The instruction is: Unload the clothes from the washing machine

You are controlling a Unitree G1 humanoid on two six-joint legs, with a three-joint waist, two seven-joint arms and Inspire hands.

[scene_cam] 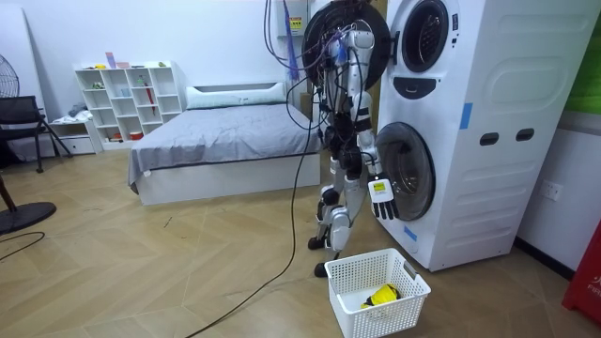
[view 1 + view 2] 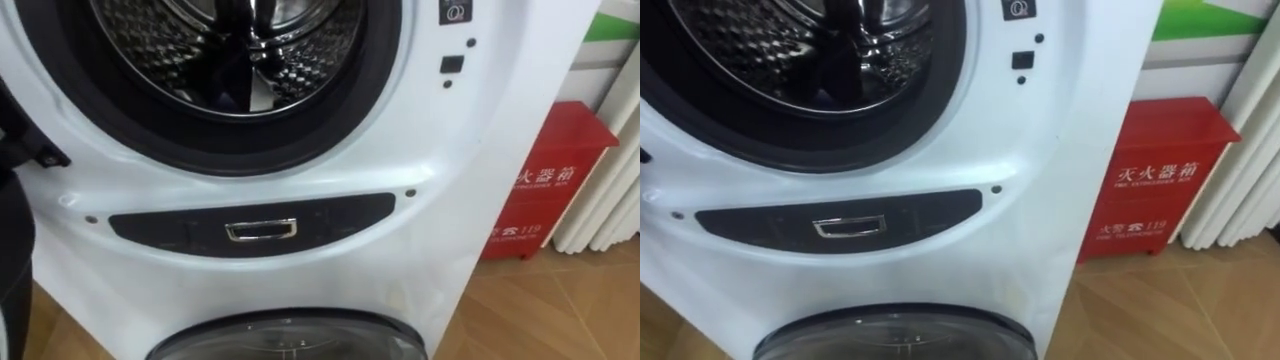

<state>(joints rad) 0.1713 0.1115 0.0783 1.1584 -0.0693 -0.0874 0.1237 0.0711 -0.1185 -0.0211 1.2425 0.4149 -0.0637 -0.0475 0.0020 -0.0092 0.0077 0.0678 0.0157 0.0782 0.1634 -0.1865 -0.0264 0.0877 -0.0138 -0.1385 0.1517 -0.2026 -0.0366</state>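
Note:
I stand close to a white stacked washing machine [image 1: 470, 131]. The upper drum [image 2: 300, 50] is open and its perforated steel wall shows, with no cloth that I can make out. A dark upright shape [image 2: 232, 40] stands at the drum's mouth, and I cannot tell what it is. The round door [image 1: 340, 42] is swung out beside my head. One arm [image 1: 361, 47] hangs low, its hand hidden. My right hand [image 1: 380, 199] hangs by my thigh with relaxed fingers, holding nothing. A white basket [image 1: 406, 274] on the floor holds a yellow cloth [image 1: 382, 296].
Under the drum is a dark panel with a chrome handle [image 2: 260, 230], and below it the lower machine's round door [image 2: 290, 335]. A red cabinet [image 2: 545, 180] stands right of the machine. A bed [image 1: 225, 141] and white shelves [image 1: 131, 94] are behind me.

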